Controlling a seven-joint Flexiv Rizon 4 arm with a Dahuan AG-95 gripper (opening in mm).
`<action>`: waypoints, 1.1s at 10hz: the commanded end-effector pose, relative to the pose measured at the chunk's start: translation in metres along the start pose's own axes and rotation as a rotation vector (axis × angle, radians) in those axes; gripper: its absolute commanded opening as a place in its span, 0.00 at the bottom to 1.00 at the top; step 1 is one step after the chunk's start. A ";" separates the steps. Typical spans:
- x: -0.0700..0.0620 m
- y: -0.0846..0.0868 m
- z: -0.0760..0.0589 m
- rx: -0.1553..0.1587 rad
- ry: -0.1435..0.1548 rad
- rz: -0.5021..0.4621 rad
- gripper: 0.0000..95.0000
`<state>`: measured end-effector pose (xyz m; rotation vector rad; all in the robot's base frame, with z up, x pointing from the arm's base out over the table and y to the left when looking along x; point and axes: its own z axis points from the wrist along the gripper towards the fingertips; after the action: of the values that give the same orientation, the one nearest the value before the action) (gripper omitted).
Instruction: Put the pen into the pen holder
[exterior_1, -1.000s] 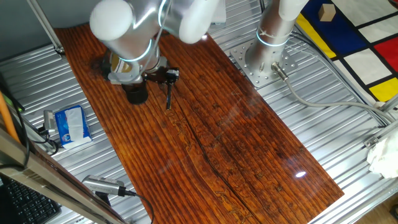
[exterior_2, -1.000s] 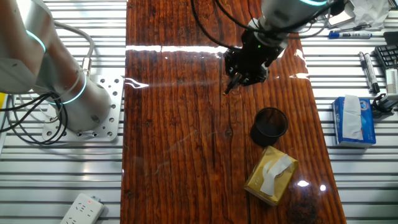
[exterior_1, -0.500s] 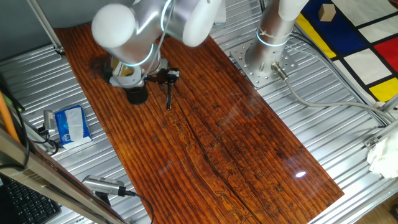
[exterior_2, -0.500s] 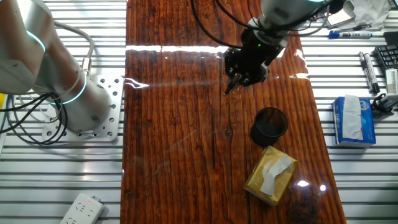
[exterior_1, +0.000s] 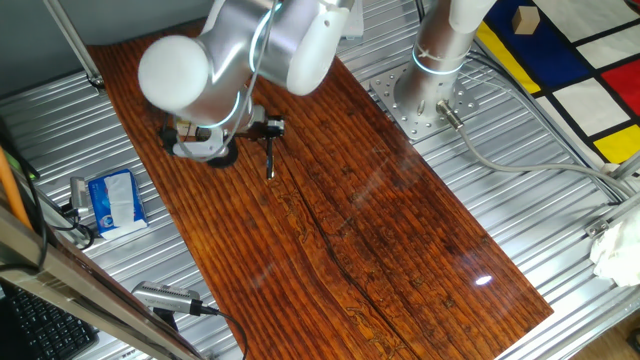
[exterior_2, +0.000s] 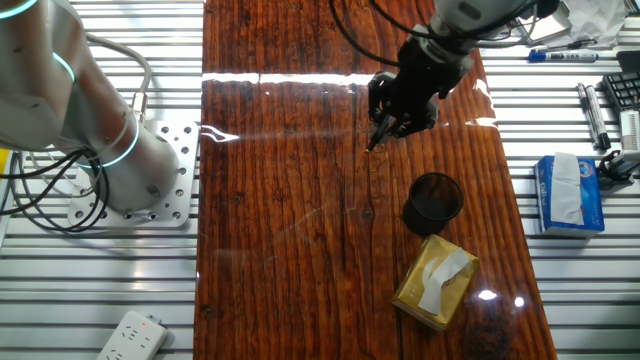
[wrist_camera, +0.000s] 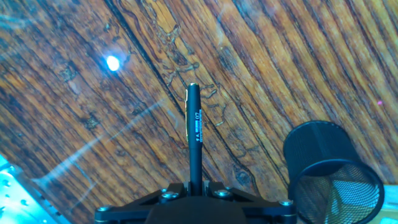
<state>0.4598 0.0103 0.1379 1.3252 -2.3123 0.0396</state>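
Observation:
My gripper (wrist_camera: 195, 186) is shut on the pen (wrist_camera: 194, 134), a thin black pen that hangs point-down from the jaws above the wooden table. In one fixed view the pen (exterior_1: 270, 155) hangs just right of the arm's wrist. In the other fixed view the gripper (exterior_2: 392, 122) holds the pen (exterior_2: 378, 137) up and to the left of the pen holder (exterior_2: 433, 200). The pen holder is a dark mesh cup, standing upright; in the hand view the pen holder (wrist_camera: 329, 174) is to the lower right of the pen. In the first fixed view the arm mostly hides it.
A yellowish tissue pack (exterior_2: 434, 282) lies just in front of the cup. A blue tissue pack (exterior_2: 567, 192) and loose pens (exterior_2: 592, 112) lie off the wooden table (exterior_2: 290, 220) on the metal slats. The arm's base (exterior_2: 130, 170) stands at the left.
The arm has shifted slightly, but the held pen is almost where it was. The cup and yellowish tissue pack have not moved.

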 end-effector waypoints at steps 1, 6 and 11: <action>0.000 0.001 -0.001 -0.001 0.000 0.001 0.00; 0.001 0.001 -0.001 -0.008 -0.015 0.002 0.00; 0.001 0.001 -0.001 -0.007 -0.023 -0.053 0.00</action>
<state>0.4589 0.0102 0.1391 1.3892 -2.2950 -0.0009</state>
